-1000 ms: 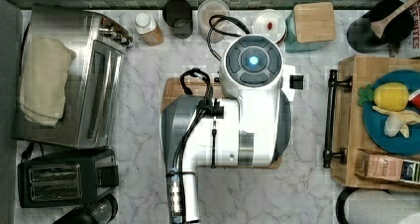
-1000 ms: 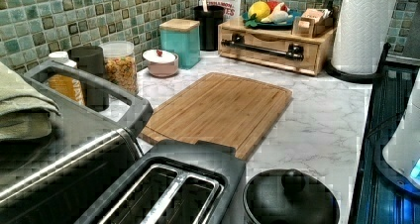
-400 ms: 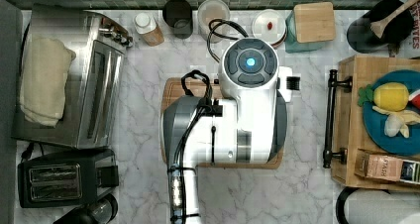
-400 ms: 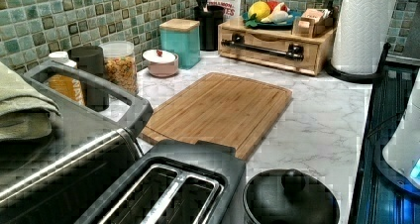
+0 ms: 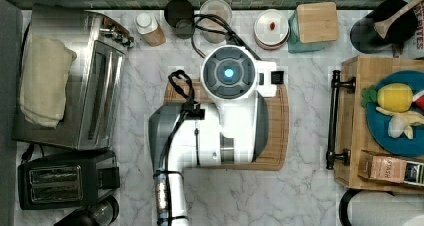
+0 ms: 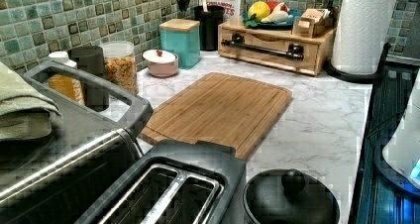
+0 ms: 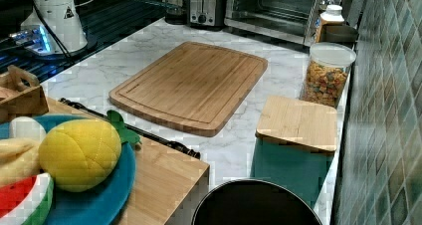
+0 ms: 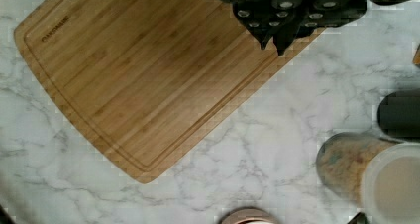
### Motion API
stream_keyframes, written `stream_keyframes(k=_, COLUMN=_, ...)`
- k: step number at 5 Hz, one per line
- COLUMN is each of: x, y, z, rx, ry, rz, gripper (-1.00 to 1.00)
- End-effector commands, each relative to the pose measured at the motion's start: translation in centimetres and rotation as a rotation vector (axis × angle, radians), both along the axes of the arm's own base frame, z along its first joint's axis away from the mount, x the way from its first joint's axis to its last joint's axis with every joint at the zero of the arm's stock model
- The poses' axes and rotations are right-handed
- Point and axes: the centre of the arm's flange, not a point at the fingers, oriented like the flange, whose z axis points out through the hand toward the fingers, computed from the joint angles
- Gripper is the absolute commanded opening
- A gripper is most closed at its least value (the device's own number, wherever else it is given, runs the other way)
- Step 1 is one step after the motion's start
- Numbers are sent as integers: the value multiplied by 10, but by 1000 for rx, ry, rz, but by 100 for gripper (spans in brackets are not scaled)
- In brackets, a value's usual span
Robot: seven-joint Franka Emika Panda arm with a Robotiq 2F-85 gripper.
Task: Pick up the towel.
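Hovering over the wooden cutting board, the gripper appears in the wrist view as dark fingers bunched close, though whether they touch is unclear. Beyond the board on the marble surface, the towel lies folded atop the toaster oven, at the top view's left, well apart from the arm.

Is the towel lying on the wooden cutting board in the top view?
No, the towel lies on top of the toaster oven, well apart from the cutting board.
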Motion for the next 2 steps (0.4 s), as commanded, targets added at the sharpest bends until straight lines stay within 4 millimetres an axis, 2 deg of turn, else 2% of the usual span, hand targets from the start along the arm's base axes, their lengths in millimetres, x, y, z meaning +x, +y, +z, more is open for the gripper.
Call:
stream_keyframes(k=1, x=0, y=134, z=85, rx=133, ry=-324, rz=227, gripper=-100)
stream_keyframes(k=2, x=2, y=152, z=89, rx=179, ry=-347, rz=297, gripper=100)
